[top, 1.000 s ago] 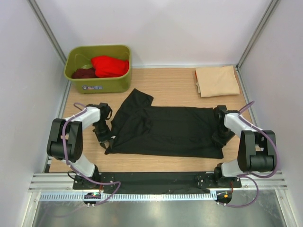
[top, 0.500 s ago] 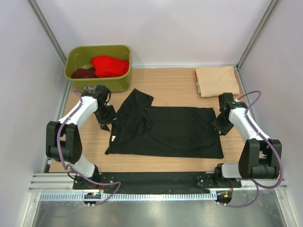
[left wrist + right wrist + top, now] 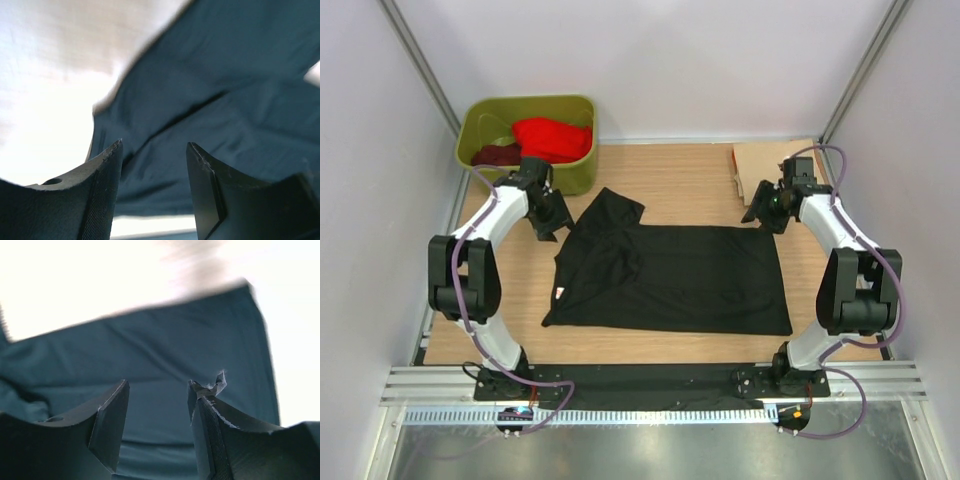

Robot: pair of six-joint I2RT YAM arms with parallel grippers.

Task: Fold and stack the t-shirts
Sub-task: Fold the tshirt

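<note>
The black t-shirt [image 3: 670, 275] lies spread flat across the middle of the table, with a sleeve bunched at its far left. My left gripper [image 3: 552, 215] hangs open just off that far-left corner, and in the left wrist view its jaws [image 3: 155, 145] are apart with black cloth [image 3: 225, 100] and bare table beyond them. My right gripper [image 3: 765, 208] is open above the shirt's far-right corner. The right wrist view shows its gripper [image 3: 157, 385] empty over the black shirt [image 3: 165, 350]. A folded beige t-shirt [image 3: 760, 160] sits at the back right. The red t-shirt [image 3: 552, 138] and maroon t-shirt [image 3: 495, 155] lie in the tub.
The olive-green tub [image 3: 525, 178] stands at the back left, right behind my left wrist. My right arm crosses over part of the beige shirt. Grey walls and metal posts close in both sides. A dark rail runs along the near table edge [image 3: 650, 378].
Both arms swung from the shirt's near side edges to its far corners. Both grippers opened and hold nothing. The black shirt stays flat.
</note>
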